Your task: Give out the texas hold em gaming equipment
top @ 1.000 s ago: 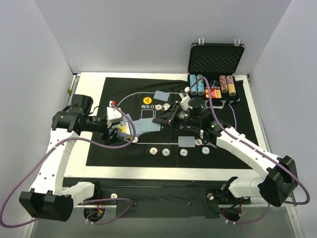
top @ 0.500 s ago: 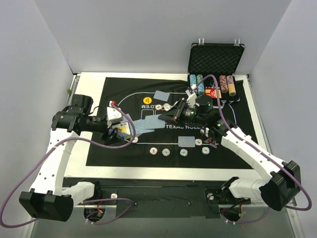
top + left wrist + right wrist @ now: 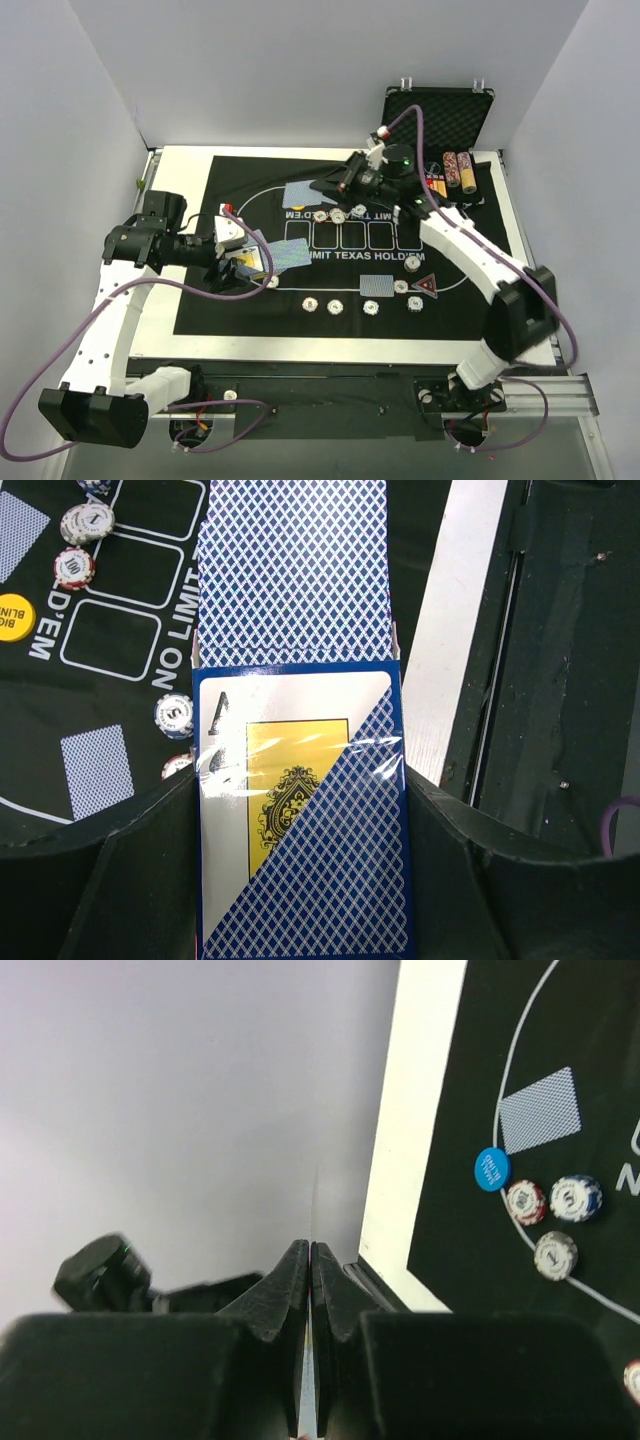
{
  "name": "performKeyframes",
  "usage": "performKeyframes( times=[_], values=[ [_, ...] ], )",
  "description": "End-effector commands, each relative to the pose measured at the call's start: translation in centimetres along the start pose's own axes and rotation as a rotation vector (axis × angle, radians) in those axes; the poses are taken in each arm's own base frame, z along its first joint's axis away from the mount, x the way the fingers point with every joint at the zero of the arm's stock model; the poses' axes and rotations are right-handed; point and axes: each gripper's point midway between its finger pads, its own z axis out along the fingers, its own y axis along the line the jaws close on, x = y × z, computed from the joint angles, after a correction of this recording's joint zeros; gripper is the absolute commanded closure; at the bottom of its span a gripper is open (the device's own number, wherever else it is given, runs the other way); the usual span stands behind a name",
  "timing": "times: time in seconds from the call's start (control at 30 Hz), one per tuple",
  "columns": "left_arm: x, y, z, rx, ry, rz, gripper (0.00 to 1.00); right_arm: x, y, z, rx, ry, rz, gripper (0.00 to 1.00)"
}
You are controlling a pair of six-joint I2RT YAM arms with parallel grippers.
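Moved since a second back: the right fingers (image 3: 328, 186) had been swung off the middle of the felt mat (image 3: 195, 300) and up to its far side, not far from the open case (image 3: 436, 118). A blue-backed card (image 3: 297, 193) had been carried along with them. Those fingers were pinched tight on it, and in the right wrist view it was seen only edge-on, as a thin line between the pads.

The left fingers (image 3: 238, 262) hadn't been shifted at all. They were clamped around the card box (image 3: 300, 820) over the mat's left part, with a next card (image 3: 292, 570) left poking out of the box's open end.

Down on the mat, a flat card (image 3: 540, 1110) was laid just beside a blue button (image 3: 492, 1168), and three chips (image 3: 555, 1253) were clustered close to that button. A yellow button (image 3: 15, 617) was parked near more of those chips.

Four near chips (image 3: 336, 306) were lined up along the mat's near side, with a lone card (image 3: 377, 286) just behind them. Racked chips (image 3: 455, 170) were stacked inside the case, at the bench's (image 3: 180, 160) far right corner.
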Motion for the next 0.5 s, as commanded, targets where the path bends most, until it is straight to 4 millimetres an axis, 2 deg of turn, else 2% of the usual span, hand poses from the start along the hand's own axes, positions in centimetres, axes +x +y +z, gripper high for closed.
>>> performKeyframes(
  times=[0.0,0.03,0.1,0.13,0.17,0.2,0.23,0.37,0.47],
  values=[
    [-2.2,-0.1,-0.4,-0.002,-0.086,0.062,0.88,-1.4,-1.6,5.1,-0.030,0.036,0.026,1.00],
    [-2.3,-0.1,-0.4,-0.001,-0.088,0.062,0.88,-1.1,-2.2,6.3,-0.029,0.055,0.030,1.00],
    [-2.4,-0.1,-0.4,0.000,-0.090,0.060,0.88,-0.1,-6.0,10.1,0.023,0.105,0.071,1.00],
    [-2.4,-0.1,-0.4,0.002,-0.092,0.059,0.88,-0.1,-5.8,11.3,0.011,0.113,0.068,1.00],
    [-2.4,-0.1,-0.4,0.002,-0.092,0.059,0.88,0.7,-6.9,13.4,0.024,0.144,0.075,1.00],
    [-2.5,-0.2,-0.5,0.003,-0.095,0.058,0.88,1.3,-7.4,14.2,0.037,0.160,0.076,1.00],
    [-2.5,-0.2,-0.4,0.003,-0.096,0.059,0.88,2.0,-8.2,16.0,0.049,0.179,0.079,1.00],
    [-2.7,-0.1,-0.4,0.005,-0.103,0.048,0.88,3.9,-10.6,20.3,0.095,0.215,0.078,1.00],
    [-2.7,-0.1,-0.4,0.005,-0.103,0.048,0.88,4.7,-12.1,22.4,0.121,0.228,0.086,1.00]
  ],
)
